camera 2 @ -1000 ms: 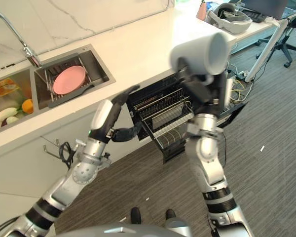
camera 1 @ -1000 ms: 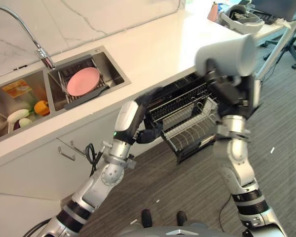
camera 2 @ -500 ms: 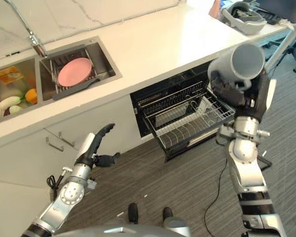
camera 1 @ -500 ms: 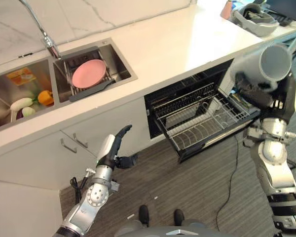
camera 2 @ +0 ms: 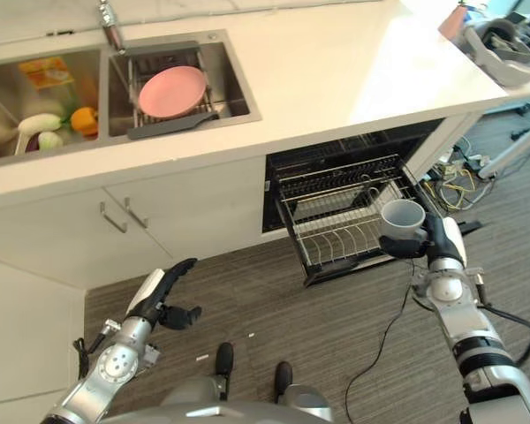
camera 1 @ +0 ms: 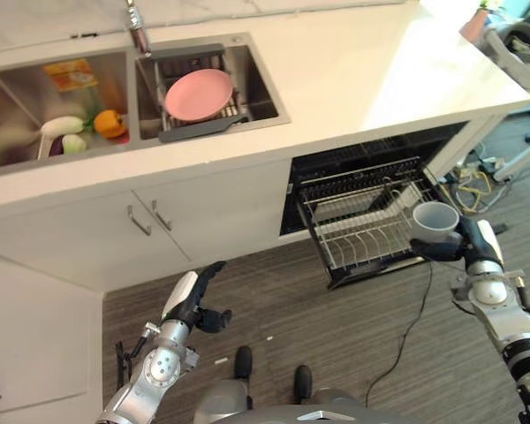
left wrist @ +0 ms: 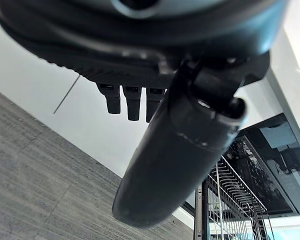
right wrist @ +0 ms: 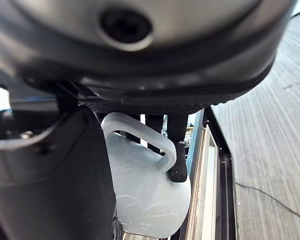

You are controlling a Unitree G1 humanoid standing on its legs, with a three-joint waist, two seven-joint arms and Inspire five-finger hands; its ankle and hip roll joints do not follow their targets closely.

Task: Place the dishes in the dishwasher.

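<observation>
Right eye view shows the right hand carrying a pale grey mug, mouth up, at the outer corner of the dishwasher rack, which is pulled out of the open dishwasher under the white counter. In the right wrist view the fingers are curled round the mug's body with the thumb against it, so the grip looks firm. The left hand hangs low over the floor in front of the cabinet doors, fingers relaxed and straight, holding nothing.

The step in hand looks like setting the mug into the rack. To do it well, the hand should carry the mug inward over the wire grid, clear of the rack's front rail, tip it mouth down, then lower it between the tines before letting go. A pink plate waits on the drainer in the sink.
</observation>
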